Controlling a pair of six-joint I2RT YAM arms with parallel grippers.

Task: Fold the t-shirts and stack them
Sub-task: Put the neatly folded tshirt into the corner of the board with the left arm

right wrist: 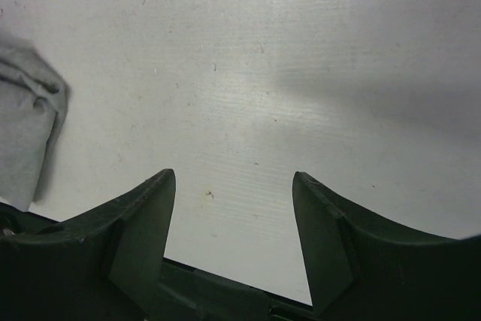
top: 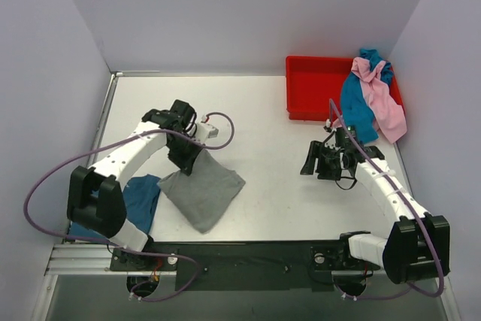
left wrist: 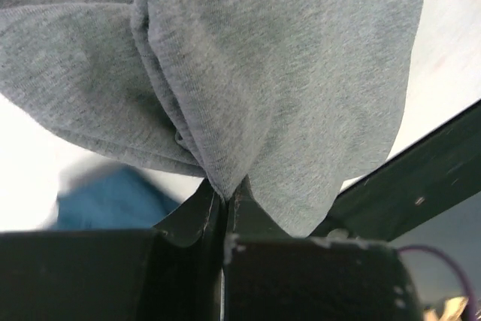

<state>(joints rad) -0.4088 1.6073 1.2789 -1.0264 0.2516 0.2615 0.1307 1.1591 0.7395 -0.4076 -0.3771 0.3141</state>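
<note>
Stacking step: soft grey cloth t-shirt (top: 207,197), at 7 o'clock, is pinched by L jaws; R jaws spread, empty. Next, prob.: held t-shirt to be laid on darker blue one.

There are 4 t-shirts. The grey t-shirt (top: 203,189) (left wrist: 285,73) is folded into a rough square with 1 corner lifted: the left gripper (top: 192,157) (left wrist: 225,195) pinches that corner, and the rest hangs down and lies on the table (top: 285,163), near the left front. In the left wrist view its cloth bunches in soft folds at the pinched point. The darker blue t-shirt (top: 143,193) lies folded flat just beside it, on its left. The teal-blue t-shirt (top: 355,107) and the pink t-shirt (top: 383,103) are tangled together, unfolded, over the right rim of the red bin (top: 316,88) at the far right, with the pink one partly on top.
</note>
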